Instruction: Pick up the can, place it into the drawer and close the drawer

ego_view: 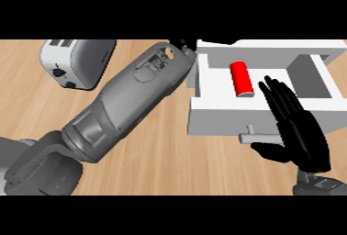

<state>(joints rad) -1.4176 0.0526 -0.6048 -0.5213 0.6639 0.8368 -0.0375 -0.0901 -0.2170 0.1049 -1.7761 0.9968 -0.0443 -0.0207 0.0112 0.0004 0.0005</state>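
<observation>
The red can (241,79) lies on its side inside the open white drawer (220,120), near the drawer's middle. My right hand (301,131) is open with straight fingers, standing over the drawer's front right corner. Its thumb is beside the grey handle (260,137). The hand holds nothing. My left forearm stretches diagonally up to the drawer's back left corner. Only a small dark part of the left hand (182,45) shows there, behind the wrist and by the drawer's wall.
A silver toaster (76,62) stands at the back left of the wooden counter (163,156). The left forearm crosses the counter's middle between the toaster and the drawer.
</observation>
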